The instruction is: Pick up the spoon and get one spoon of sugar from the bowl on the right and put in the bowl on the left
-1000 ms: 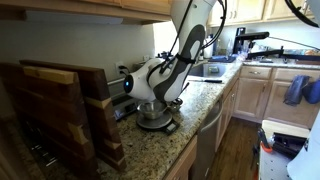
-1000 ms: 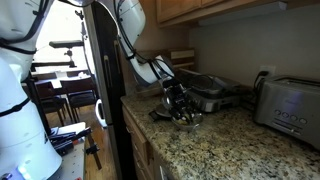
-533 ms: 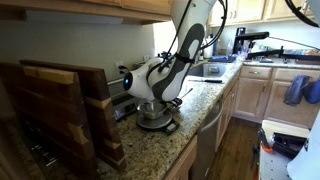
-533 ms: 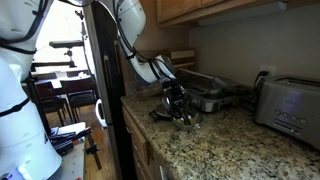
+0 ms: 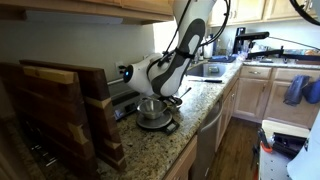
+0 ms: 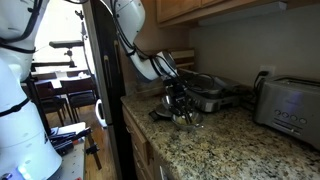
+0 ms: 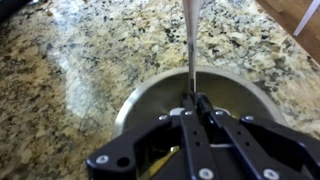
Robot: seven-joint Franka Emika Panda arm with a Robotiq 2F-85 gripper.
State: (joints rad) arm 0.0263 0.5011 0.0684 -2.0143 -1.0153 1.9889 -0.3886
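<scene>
In the wrist view my gripper [image 7: 194, 104] is shut on the thin metal handle of a spoon [image 7: 190, 40], which runs away from the jaws across the counter. It hangs directly over a round steel bowl [image 7: 150, 95] on the speckled granite counter; a yellowish patch shows inside the bowl under the fingers. In both exterior views the gripper [image 5: 163, 97] [image 6: 183, 108] sits just above the steel bowl [image 5: 152, 113] [image 6: 188, 121] near the counter's front edge. A second bowl [image 6: 207, 99] stands behind it. The spoon's scoop end is out of view.
A stack of wooden cutting boards [image 5: 60, 110] stands on the counter near the bowl. A toaster [image 6: 288, 107] stands against the wall. Upper cabinets hang overhead. The counter edge [image 6: 140, 125] drops off beside the bowl, and chairs stand beyond it.
The gripper has stayed above the steel bowl, still shut on the spoon; the arm's wrist has tilted a little.
</scene>
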